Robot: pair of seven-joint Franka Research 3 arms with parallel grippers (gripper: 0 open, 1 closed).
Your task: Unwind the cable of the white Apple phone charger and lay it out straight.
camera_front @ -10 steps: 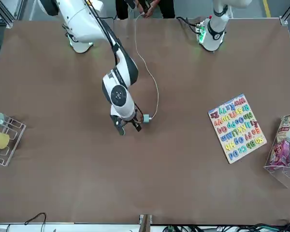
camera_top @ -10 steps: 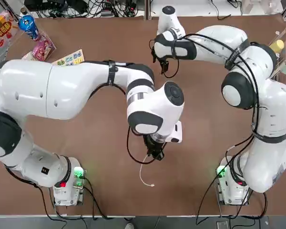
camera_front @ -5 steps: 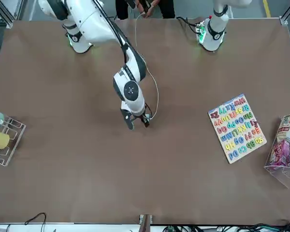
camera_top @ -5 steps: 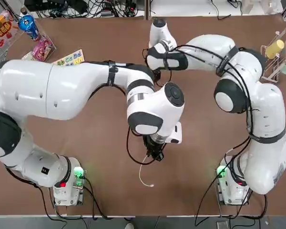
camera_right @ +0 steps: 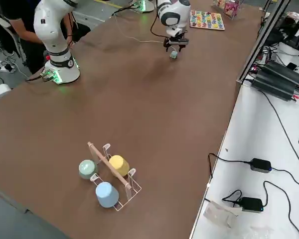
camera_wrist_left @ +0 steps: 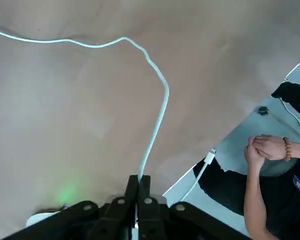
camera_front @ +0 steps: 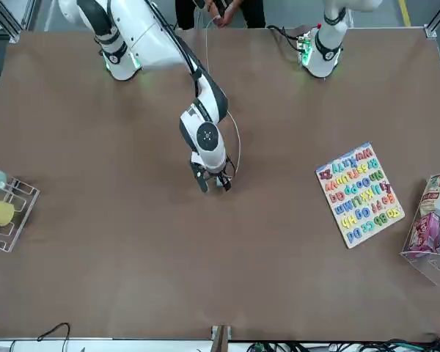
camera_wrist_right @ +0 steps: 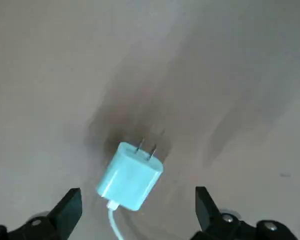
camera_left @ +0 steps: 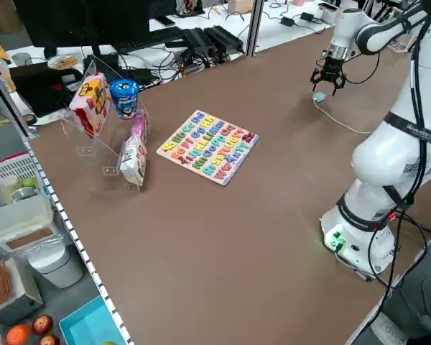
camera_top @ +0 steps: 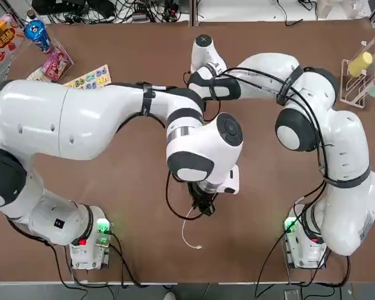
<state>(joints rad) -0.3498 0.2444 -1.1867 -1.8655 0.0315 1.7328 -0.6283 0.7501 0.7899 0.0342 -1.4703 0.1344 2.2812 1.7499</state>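
Your right end effector hangs low over the middle of the table with its fingers spread wide apart, and the white Apple phone charger lies flat on the table between and just beyond them, prongs pointing away from the wrist; nothing is gripped there. In the front view the charger itself is mostly hidden under that end effector. The cable leaves the charger's near end and runs across the table in a loose, gently bent line toward the robot's side. Your left end effector is closed together on the cable near its free end, holding it lifted off the table, so a short tail with the tiny connector dangles below the left end effector. The alphabet puzzle board sits well apart on the robot's left.
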